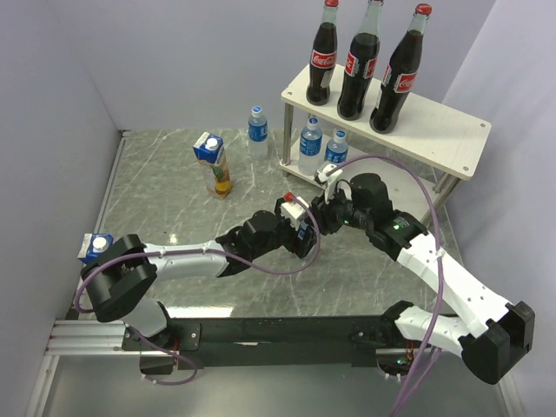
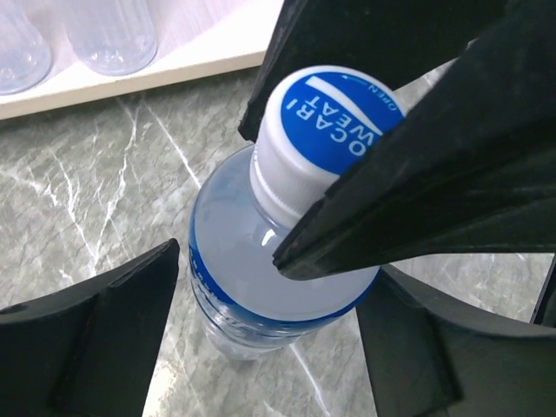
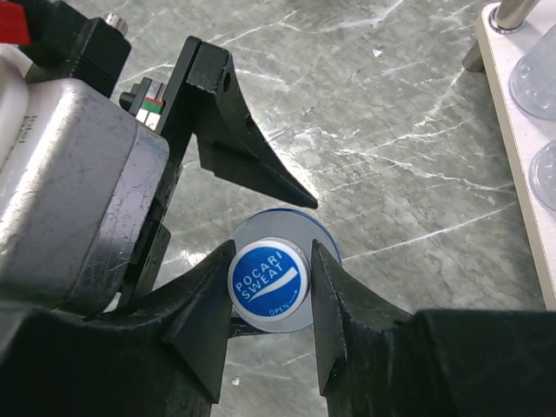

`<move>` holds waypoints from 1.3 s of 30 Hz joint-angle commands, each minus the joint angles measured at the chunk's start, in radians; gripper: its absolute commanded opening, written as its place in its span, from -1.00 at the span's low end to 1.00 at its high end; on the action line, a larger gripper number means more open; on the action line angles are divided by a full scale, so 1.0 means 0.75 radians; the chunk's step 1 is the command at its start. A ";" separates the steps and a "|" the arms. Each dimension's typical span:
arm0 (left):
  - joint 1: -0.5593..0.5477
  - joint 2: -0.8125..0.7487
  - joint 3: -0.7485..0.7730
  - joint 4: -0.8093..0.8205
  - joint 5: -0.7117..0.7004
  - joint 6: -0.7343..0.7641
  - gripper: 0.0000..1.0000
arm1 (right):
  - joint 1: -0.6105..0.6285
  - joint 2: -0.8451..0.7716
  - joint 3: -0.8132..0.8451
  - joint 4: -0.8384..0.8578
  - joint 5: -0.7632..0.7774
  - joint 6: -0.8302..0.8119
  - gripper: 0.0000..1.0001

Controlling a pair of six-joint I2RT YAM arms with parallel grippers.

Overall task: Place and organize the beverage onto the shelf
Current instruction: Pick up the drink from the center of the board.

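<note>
A small clear water bottle with a blue "Pocari Sweat" cap [image 3: 268, 282] stands on the marble table between both grippers. My right gripper [image 3: 269, 280] is shut on its cap from above. My left gripper [image 2: 274, 291] is open, its fingers [image 2: 113, 330] on either side of the bottle's body [image 2: 252, 287] with gaps. In the top view the two grippers [image 1: 306, 230] [image 1: 325, 211] meet in front of the shelf [image 1: 439, 122]. Three cola bottles [image 1: 359, 65] stand on its top board, and two water bottles [image 1: 310, 143] on its lower board.
A third water bottle [image 1: 257, 129] and a juice carton [image 1: 215, 163] stand on the table left of the shelf. Another carton [image 1: 94, 248] sits at the far left edge by the wall. The shelf's lower board [image 2: 130, 78] and a leg [image 3: 512, 13] are close by.
</note>
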 commanded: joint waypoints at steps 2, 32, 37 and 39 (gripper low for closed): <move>-0.023 0.019 0.056 0.026 0.000 0.073 0.64 | -0.044 -0.085 0.106 0.160 -0.143 0.062 -1.00; -0.058 0.054 0.081 0.212 0.101 0.102 -0.99 | -0.275 -0.167 0.105 0.119 -0.388 0.058 0.24; -0.058 0.091 0.101 0.261 0.076 0.081 -0.99 | -0.318 -0.241 0.130 0.064 -0.309 -0.046 0.65; -0.058 0.107 0.130 0.262 0.074 0.081 -0.99 | -0.360 -0.294 0.136 0.051 -0.298 -0.097 0.70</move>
